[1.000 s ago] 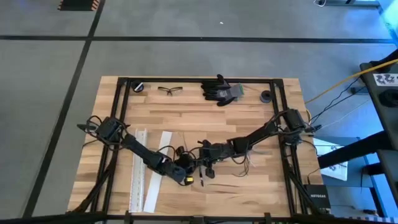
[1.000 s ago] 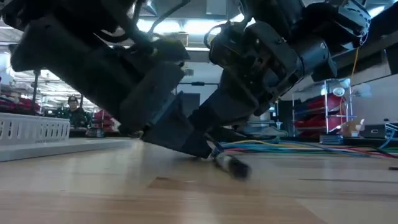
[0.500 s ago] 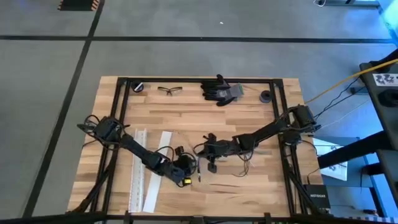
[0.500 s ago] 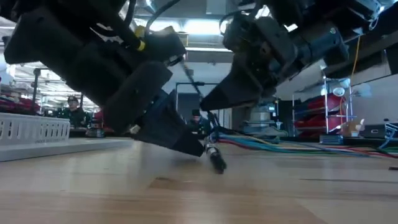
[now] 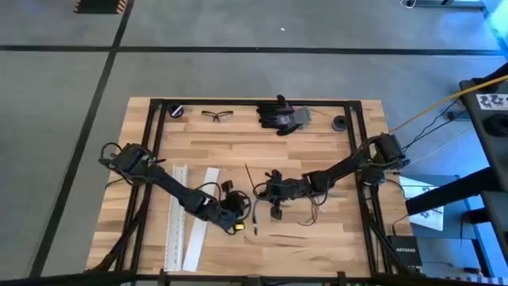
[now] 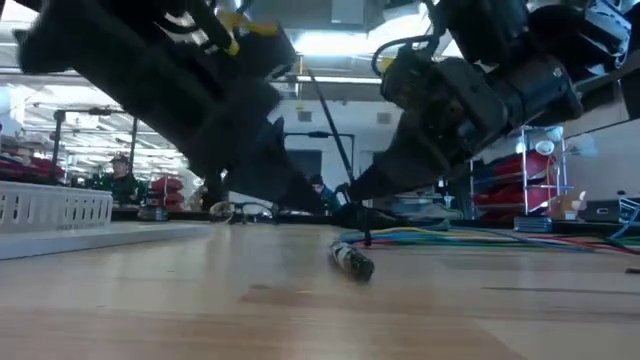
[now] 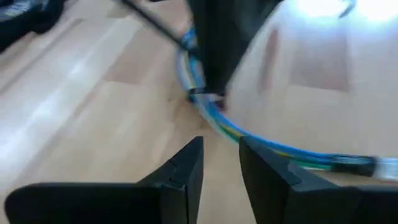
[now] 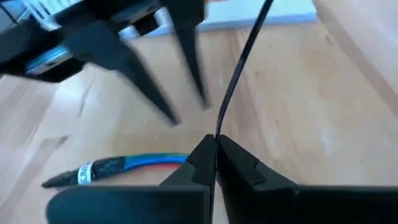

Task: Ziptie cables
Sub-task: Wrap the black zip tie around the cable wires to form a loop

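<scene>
Since the earlier frames my right end effector (image 8: 214, 144) has drawn back toward its own side and lifted slightly, and the zip tie tail (image 8: 244, 62) now stands up free. My left end effector (image 7: 219, 162) has shifted back a little, exposing the bundle's end on the tabletop (image 6: 480, 310).

The right end effector is clenched on the thin black zip tie, holding the strap upright so the loop can tighten around the cables (image 6: 450, 238). The left end effector is released, fingers parted, just beside the bundle, probably to steady it. The cables lie near the tabletop's centre, coloured strands running to a sleeved tip (image 6: 352, 261).

The zip tie head and its loop are hidden behind the fingers, so I cannot confirm the strap encircles the bundle. Motion blur obscures the left wrist view.
</scene>
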Robot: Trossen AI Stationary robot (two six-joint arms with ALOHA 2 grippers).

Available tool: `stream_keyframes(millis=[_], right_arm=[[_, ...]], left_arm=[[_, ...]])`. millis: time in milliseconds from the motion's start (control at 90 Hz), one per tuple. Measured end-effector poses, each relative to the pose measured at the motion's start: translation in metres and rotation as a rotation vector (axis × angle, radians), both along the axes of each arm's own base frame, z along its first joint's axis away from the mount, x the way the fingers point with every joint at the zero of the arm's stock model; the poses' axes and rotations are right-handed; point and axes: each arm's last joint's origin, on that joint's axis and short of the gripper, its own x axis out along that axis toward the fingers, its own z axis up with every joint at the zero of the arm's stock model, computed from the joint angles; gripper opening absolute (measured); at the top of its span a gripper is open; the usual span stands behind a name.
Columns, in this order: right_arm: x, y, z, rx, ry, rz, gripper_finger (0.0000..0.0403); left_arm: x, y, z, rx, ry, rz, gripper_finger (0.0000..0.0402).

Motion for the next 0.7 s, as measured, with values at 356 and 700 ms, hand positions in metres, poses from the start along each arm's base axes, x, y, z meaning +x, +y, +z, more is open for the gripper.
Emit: stream_keyframes(millis=[356, 700], right_arm=[[0.0, 0.001, 0.005, 0.001, -0.019, 0.059, 0.0], [0.0, 0.002, 0.006, 0.005, -0.021, 0.068, 0.0]], left_arm=[[0.021, 0.033, -0.002, -0.002, 0.051, -0.175, 0.0089], [0.029, 0.04, -0.006, -0.028, -0.034, -0.204, 0.0089]])
